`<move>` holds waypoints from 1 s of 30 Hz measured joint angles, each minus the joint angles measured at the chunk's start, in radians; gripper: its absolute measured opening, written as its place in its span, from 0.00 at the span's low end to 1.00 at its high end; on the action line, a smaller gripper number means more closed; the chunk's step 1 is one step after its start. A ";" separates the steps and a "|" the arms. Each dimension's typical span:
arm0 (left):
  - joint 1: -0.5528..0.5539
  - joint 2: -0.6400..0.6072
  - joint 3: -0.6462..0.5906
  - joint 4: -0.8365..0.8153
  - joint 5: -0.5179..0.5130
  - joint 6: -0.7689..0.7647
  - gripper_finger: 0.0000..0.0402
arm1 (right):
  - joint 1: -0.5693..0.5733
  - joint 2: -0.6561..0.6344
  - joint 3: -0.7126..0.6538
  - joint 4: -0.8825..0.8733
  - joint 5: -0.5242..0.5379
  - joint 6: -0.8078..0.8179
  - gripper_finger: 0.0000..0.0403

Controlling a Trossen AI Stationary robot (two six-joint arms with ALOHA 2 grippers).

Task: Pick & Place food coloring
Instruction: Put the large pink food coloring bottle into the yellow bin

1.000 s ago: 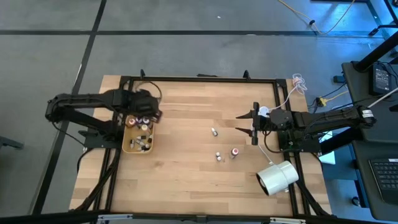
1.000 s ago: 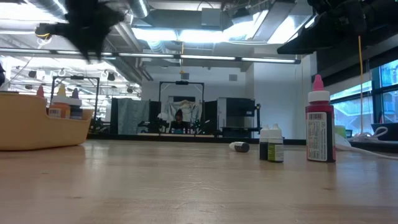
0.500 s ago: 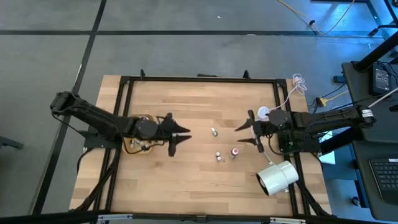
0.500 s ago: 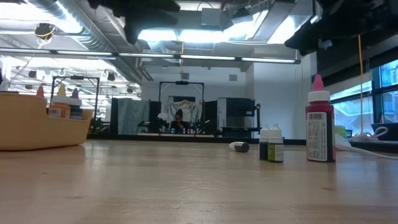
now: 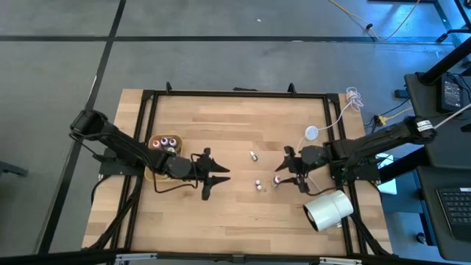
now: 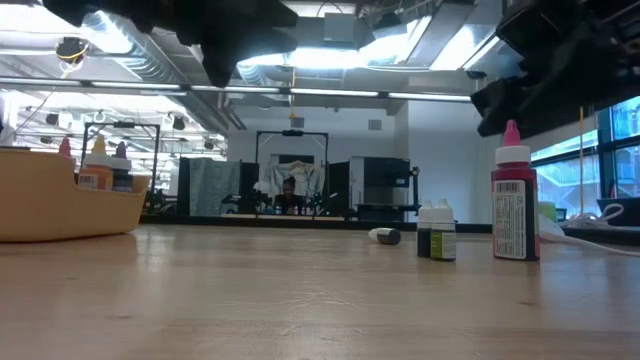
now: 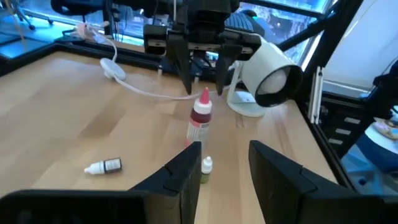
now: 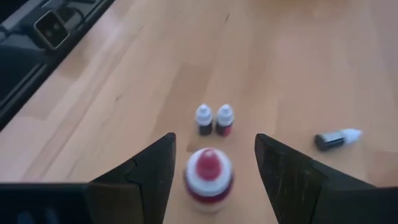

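1. Food coloring bottles left loose on the table (image 5: 221, 221): red-capped bottle (image 5: 277, 179) standing right of centre, pair of small bottles (image 5: 259, 185) just beside it, 1 more lying on its side (image 5: 252, 155) farther back. Others already sit in the tan tray (image 5: 155, 177) at the left.
2. Change in the last second: left gripper (image 5: 218, 176) has left the tray and swung out toward centre, fingers spread, nothing held. A drop-off looks finished.
3. Right gripper (image 5: 283, 171) has dropped from its waiting spot to the red-capped bottle, fingers wide, straddling it, not yet closed. Likely the next pick.
4. Clutter: large white cylinder (image 5: 328, 209) near the right gripper, white cable (image 7: 146, 90) behind. The small pair stands close; could get knocked.
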 joint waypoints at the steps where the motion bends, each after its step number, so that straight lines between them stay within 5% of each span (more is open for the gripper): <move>1: -0.002 0.003 0.000 0.000 0.000 0.000 0.32 | 0.007 0.007 0.000 0.000 0.001 0.011 0.55; 12: -0.001 0.006 0.000 0.001 -0.036 0.000 0.32 | 0.023 0.133 0.000 0.027 0.064 0.023 0.54; 21: -0.001 0.006 0.000 0.000 -0.036 0.011 0.33 | 0.023 0.135 0.014 0.019 0.088 -0.008 0.30; 30: -0.033 -0.087 0.001 -0.086 0.034 0.044 0.32 | -0.032 0.150 0.298 -0.051 0.091 -0.116 0.30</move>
